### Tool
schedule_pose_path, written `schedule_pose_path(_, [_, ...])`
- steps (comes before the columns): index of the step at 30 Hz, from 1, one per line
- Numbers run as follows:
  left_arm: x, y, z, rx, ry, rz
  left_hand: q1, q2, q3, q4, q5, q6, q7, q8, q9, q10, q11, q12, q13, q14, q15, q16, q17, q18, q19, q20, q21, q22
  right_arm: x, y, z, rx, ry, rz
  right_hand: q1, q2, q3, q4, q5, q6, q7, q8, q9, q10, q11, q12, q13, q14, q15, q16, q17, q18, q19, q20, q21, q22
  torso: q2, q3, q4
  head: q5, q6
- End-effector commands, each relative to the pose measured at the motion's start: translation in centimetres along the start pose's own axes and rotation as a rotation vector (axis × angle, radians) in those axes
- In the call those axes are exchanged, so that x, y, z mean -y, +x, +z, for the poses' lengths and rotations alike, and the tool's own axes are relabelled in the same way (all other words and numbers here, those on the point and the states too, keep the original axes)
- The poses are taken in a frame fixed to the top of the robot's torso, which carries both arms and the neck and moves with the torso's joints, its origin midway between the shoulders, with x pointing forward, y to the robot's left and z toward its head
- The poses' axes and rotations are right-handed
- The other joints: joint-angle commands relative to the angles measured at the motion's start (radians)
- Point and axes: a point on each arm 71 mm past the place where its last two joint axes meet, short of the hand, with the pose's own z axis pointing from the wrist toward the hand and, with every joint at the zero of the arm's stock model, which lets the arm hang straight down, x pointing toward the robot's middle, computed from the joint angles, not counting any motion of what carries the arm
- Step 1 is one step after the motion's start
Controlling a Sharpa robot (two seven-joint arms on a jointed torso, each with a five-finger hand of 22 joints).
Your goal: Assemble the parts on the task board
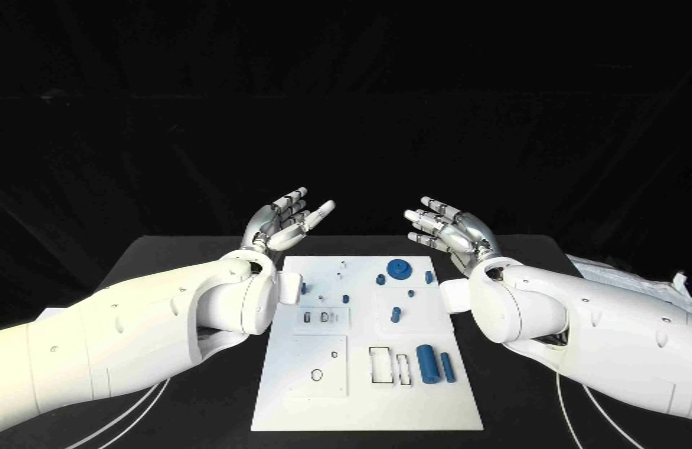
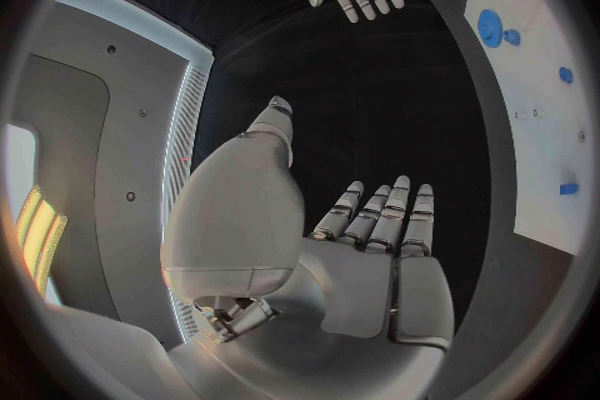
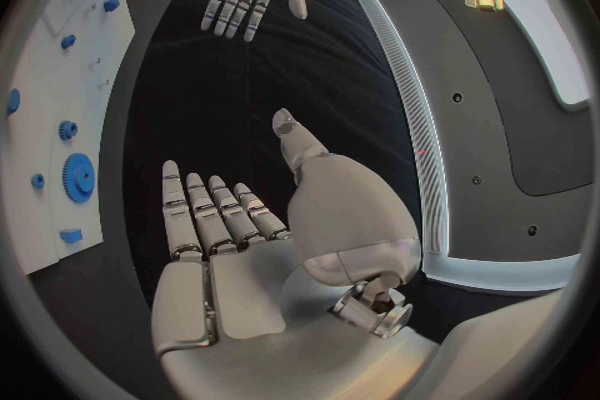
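Observation:
The white task board (image 1: 325, 389) lies in the middle of the black table, between my two arms. Blue parts sit on it: a round gear (image 1: 398, 267) near the far edge, small pegs (image 1: 395, 314) around the centre, and two cylinders on their sides at the near right. My left hand (image 1: 284, 221) is raised beyond the board's far left corner, fingers spread, palm empty. My right hand (image 1: 449, 229) is raised beyond the far right corner, likewise spread and empty. The left wrist view has the left hand (image 2: 375, 260) and the board (image 2: 544, 120); the right wrist view has the right hand (image 3: 238, 250) and the gear (image 3: 78, 178).
A black table (image 1: 188, 259) carries the board, with dark cloth behind. White cables (image 1: 144, 409) run along the table at the near left. A pale crumpled sheet (image 1: 635, 274) lies at the table's right edge.

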Motion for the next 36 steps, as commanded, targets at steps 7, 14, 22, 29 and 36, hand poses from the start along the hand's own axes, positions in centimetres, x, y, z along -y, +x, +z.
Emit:
schedule_pose_path(7, [0.1, 0.5, 0.0, -0.064, -0.002, 0.004, 0.044, 0.022, 0.022, 0.014, 0.001, 0.059, 0.143, 0.012, 0.007, 0.059, 0.014, 0.009, 0.006, 0.061, 0.013, 0.014, 0.008, 0.021, 0.043, 0.014, 0.016, 0.007, 0.4, 1.2, -0.1, -0.251, 0.064, -0.037, 0.118, 0.029, 0.022, -0.053, 0.015, 0.133, 0.145, 0.023, 0.014, 0.2, 0.014, 0.031, 0.016, 0.23, 0.004, 0.035, 0.019, 0.031, 0.105, 0.009, 0.024, 0.014, 0.0, -0.0002, 0.0, 0.0, 0.0])
schedule_pose_path(14, [0.1, -0.3, 0.1, -0.047, 0.011, -0.04, 0.063, 0.094, 0.062, 0.001, -0.01, 0.229, 0.143, 0.039, 0.02, 0.283, 0.013, 0.037, 0.021, 0.378, 0.0, 0.082, 0.039, 0.036, 0.358, 0.01, 0.106, 0.051, -0.6, -1.0, 0.2, -0.172, -0.142, -0.25, 0.175, 0.036, 0.045, -0.088, 0.014, 0.53, 0.105, 0.072, 0.036, 0.566, -0.039, 0.084, 0.025, 0.565, -0.059, 0.08, 0.026, 0.091, 0.336, 0.001, 0.107, 0.039, 0.0, -0.0013, 0.0009, -0.014, -0.016])
schedule_pose_path(22, [0.5, -0.7, -0.6, -0.082, 0.015, -0.06, 0.08, 0.152, 0.067, -0.06, -0.011, 0.504, 0.115, 0.077, 0.035, 0.605, -0.031, 0.089, 0.035, 0.567, -0.057, 0.134, 0.055, 0.089, 0.58, 0.002, 0.189, 0.075, -1.5, -1.7, 0.5, -0.184, -0.214, -0.426, 0.173, 0.024, 0.087, -0.103, 0.015, 0.614, 0.085, 0.059, 0.033, 0.659, -0.066, 0.064, 0.025, 0.674, -0.092, 0.081, 0.029, 0.093, 0.413, -0.031, 0.144, 0.044, 0.025, 0.0021, 0.0009, -0.018, -0.009])
schedule_pose_path(29, [1.2, -0.3, -1.5, -0.154, 0.016, -0.086, 0.095, 0.149, 0.092, -0.11, -0.011, 0.547, 0.106, 0.065, 0.033, 0.626, -0.039, 0.075, 0.034, 0.601, -0.065, 0.121, 0.059, 0.089, 0.606, -0.004, 0.186, 0.066, -2.0, -1.4, 1.2, -0.284, -0.207, -0.72, 0.171, 0.007, 0.12, -0.104, 0.039, 0.663, 0.077, 0.05, 0.035, 0.709, -0.08, 0.044, 0.026, 0.749, -0.116, 0.08, 0.034, 0.092, 0.476, -0.063, 0.19, 0.06, 0.052, 0.0038, -0.0028, -0.03, 0.0])
schedule_pose_path(36, [2.2, 0.3, -2.5, -0.207, 0.025, -0.105, 0.095, 0.142, 0.094, -0.131, -0.011, 0.577, 0.104, 0.062, 0.034, 0.641, -0.041, 0.072, 0.035, 0.604, -0.064, 0.109, 0.059, 0.089, 0.595, -0.003, 0.174, 0.057, -3.0, -1.1, 1.8, -0.304, -0.186, -1.011, 0.153, -0.034, 0.118, -0.088, -0.023, 0.704, 0.05, 0.044, 0.034, 0.782, -0.112, 0.041, 0.028, 0.892, -0.164, 0.12, 0.064, 0.09, 0.577, -0.116, 0.309, 0.122, 0.09, 0.0027, 0.0051, -0.038, 0.014])
